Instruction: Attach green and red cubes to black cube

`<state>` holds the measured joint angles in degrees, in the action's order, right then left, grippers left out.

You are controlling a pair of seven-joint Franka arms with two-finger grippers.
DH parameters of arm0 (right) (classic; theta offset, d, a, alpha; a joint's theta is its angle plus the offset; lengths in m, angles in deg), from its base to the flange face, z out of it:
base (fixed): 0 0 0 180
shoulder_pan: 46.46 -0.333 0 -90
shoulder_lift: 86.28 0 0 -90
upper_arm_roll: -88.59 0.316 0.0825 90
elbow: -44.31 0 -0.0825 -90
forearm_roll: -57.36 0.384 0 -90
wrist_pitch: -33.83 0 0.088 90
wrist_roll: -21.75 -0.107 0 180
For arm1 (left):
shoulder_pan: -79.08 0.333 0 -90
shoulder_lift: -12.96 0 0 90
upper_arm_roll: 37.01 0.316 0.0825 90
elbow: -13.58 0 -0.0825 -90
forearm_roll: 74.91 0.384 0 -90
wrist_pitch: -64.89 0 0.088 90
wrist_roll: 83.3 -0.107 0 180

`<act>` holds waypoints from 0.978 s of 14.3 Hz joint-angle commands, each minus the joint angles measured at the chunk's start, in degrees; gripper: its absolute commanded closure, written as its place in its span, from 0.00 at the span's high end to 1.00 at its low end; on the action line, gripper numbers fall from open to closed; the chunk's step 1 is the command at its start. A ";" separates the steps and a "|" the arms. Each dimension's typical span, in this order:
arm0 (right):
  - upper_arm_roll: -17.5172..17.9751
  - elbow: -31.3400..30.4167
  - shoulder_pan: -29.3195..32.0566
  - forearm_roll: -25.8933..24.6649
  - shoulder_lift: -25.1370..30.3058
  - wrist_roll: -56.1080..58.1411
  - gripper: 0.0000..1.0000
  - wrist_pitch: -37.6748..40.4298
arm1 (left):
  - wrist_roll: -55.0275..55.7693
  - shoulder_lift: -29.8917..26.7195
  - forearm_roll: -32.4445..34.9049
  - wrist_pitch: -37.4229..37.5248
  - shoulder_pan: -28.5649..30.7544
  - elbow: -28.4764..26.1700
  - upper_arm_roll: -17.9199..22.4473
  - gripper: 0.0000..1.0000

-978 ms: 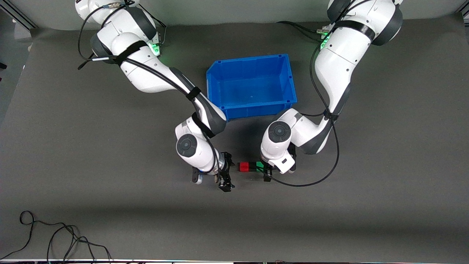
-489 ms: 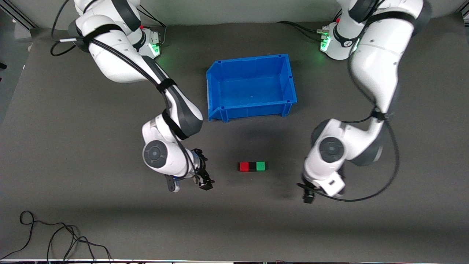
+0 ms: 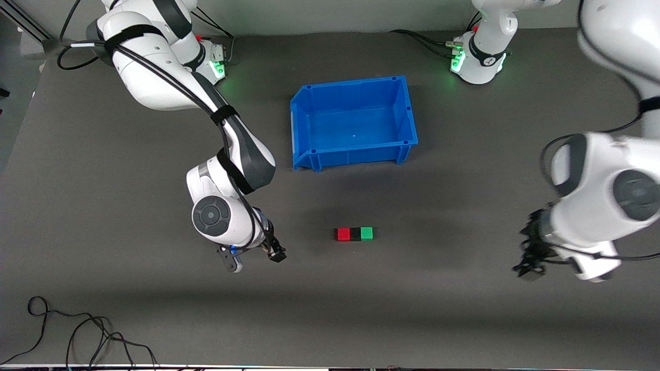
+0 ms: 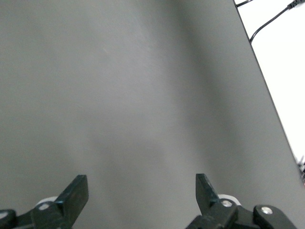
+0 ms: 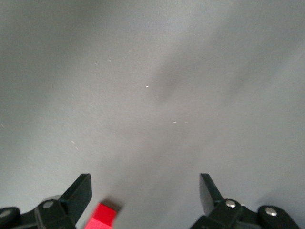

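Small red cube, matte black cube and green cube sit joined in a row, six o'clock of the blue plastic bin. Light, rigid; pinch the row's flat sides. Left claw and right claw gape wide, empty.

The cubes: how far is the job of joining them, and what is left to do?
It looks done: the red cube, black cube and green cube sit in one touching row, nearer the camera than the blue bin. Nothing is in hand: the left claw and right claw are open over bare table. Nothing visible is left.
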<state>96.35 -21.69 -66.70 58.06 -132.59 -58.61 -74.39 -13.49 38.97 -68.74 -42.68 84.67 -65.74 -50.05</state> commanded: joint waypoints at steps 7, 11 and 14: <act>-8.44 -22.23 1.35 -0.34 30.30 30.51 1.00 4.43 | -37.18 -6.94 -4.77 33.99 8.39 15.07 -0.31 1.00; -11.70 -24.17 1.43 -0.78 35.67 49.27 1.00 8.89 | -42.90 -9.04 -5.11 36.21 7.34 15.60 -1.89 1.00; -12.68 -26.10 2.13 -0.87 40.50 58.19 1.00 14.07 | -53.61 -9.48 -3.89 36.12 6.72 15.43 -6.81 1.00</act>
<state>83.91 -44.08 -64.89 57.70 -96.74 -5.67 -62.73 -61.02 30.70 -73.58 -7.65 92.23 -50.30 -55.23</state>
